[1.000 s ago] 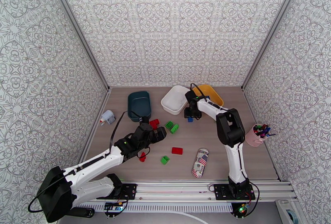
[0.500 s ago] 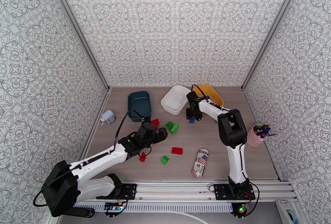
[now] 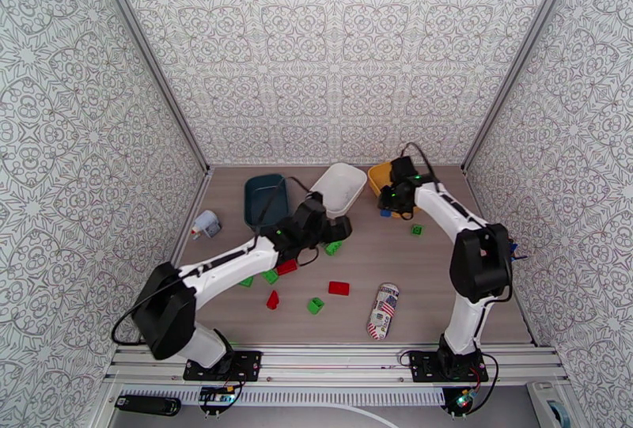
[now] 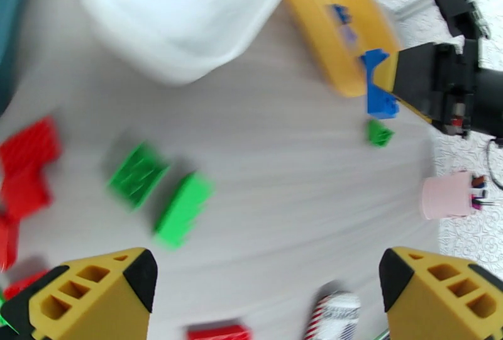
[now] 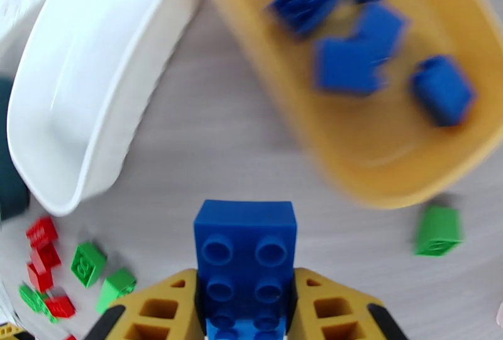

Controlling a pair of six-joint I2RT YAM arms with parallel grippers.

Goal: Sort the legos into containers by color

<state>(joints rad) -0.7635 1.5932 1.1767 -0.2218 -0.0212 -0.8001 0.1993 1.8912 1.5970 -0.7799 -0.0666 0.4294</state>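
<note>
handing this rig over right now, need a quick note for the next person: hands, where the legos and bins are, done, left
Hands: right hand shut on a blue lego beside the yellow bin; left hand open and empty above green legos near the white bin.
Done: several blue legos lie in the yellow bin.
Left: drop the held blue lego; red legos and green legos lie loose on the table; white bin and teal bin show no bricks.

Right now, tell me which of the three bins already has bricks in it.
The yellow bin, rightmost of the three: several blue bricks lie inside it. The white bin and the teal bin show none.
</note>
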